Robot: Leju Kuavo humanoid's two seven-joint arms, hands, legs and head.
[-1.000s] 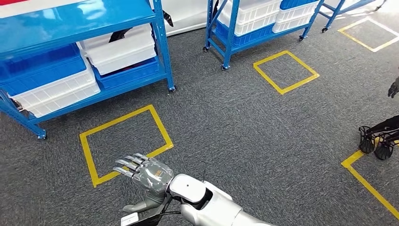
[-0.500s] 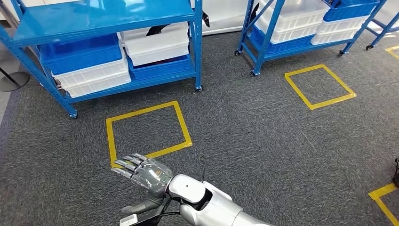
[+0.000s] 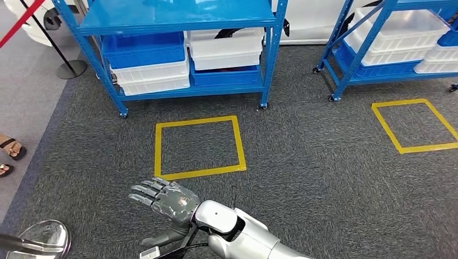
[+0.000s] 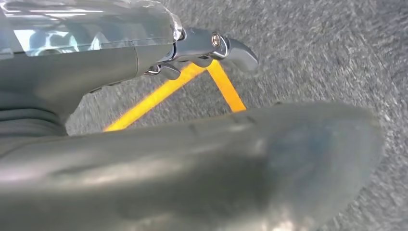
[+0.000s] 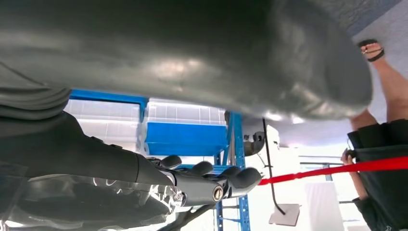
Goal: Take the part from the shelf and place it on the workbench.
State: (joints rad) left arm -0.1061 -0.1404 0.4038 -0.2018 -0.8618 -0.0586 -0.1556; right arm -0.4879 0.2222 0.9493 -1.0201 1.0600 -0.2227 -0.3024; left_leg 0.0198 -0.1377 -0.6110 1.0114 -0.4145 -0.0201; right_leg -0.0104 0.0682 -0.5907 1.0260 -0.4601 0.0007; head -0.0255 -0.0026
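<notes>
Step in hand, by my read: approach shelf [image 3: 178,16] at top centre of frame; stop square in yellow floor box [image 3: 199,147] before reaching. Part likely dark piece on white bin [image 3: 227,33], upper centre. Right hand [image 3: 162,198], bottom centre, spread flat, holds nothing. Left hand empty, fingers loosely extended.

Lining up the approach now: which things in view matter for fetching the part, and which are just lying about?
For the job: blue metal shelf unit ahead; black part poking from its upper white plastic bin, probably the target; silver right hand.
Lying about: yellow tape square on the carpet; second blue shelf unit; red barrier rope; person's sandalled feet.
</notes>
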